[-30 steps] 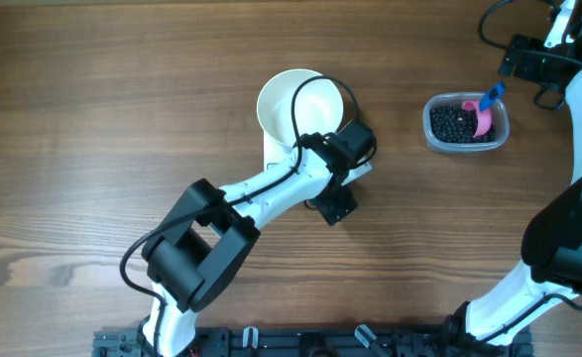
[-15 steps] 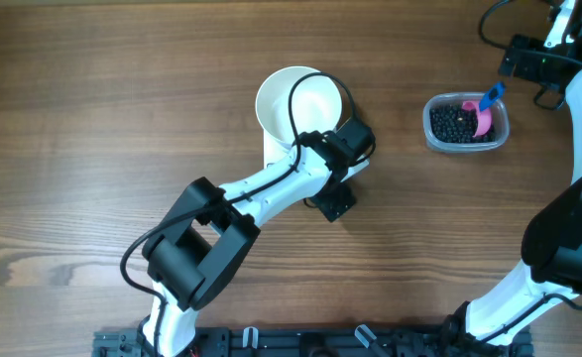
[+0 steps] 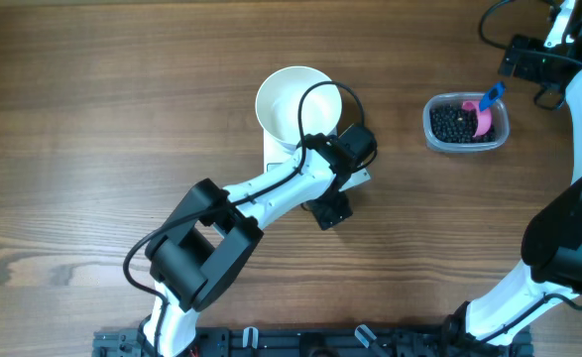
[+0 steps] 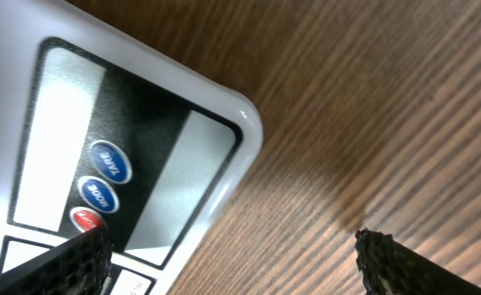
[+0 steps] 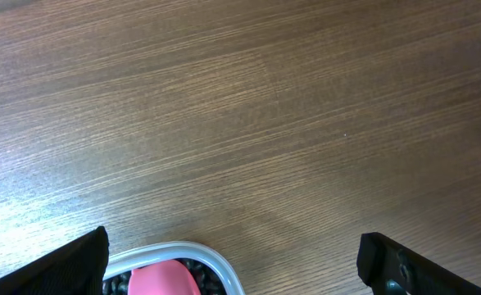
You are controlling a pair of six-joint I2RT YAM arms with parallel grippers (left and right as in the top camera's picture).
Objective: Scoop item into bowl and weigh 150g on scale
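Nearest, the left arm reaches from the near edge over the wooden surface toward the middle. The left fingers are spread wide and hold nothing; one tip hangs over the button edge of the scale, the other over bare wood. Between them the wrist view shows a white corner of the scale, with two blue buttons and one red button in a dark panel (the top blue one reads TARE). Just beyond, the bowl stands on the scale, and its inside shows plain white. To the right, well apart from the bowl, the clear tub holds the item, small black beans. The pink scoop lies in them with its blue handle pointing to the far right. Farthest, near the far right corner, the right fingers are released too and grasp nothing. The tub's rim and the scoop show low between them in the wrist view.
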